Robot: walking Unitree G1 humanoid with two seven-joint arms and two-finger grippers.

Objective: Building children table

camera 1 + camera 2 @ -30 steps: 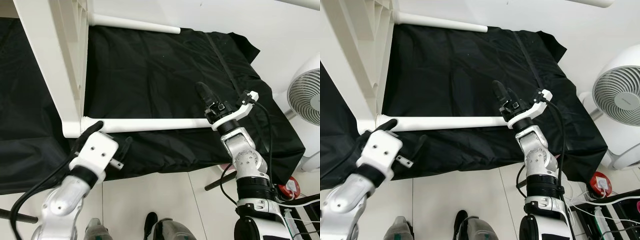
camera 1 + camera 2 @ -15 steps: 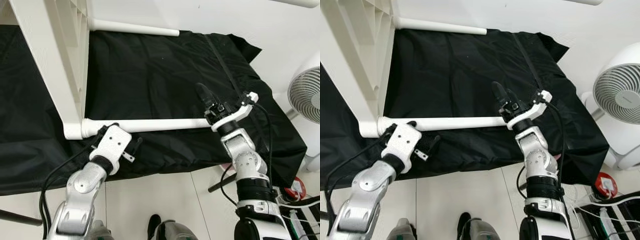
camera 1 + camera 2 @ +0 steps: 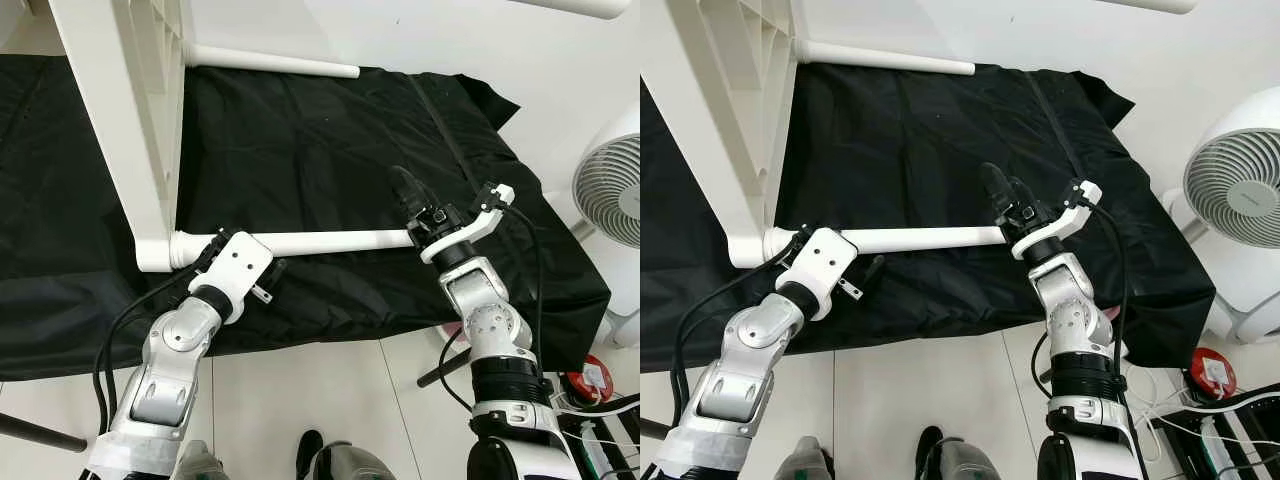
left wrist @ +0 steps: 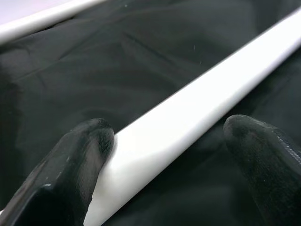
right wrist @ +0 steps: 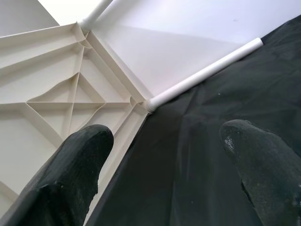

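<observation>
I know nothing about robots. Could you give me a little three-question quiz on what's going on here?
1. True or false: the white plastic tabletop lies flat on the black cloth.
2. Which gripper is at the free end of the near white table leg: A) left gripper B) right gripper?
3. What white appliance stands to the robot's right?

Key: 1 false, it stands on edge. 2 B. 3 a fan.
</observation>
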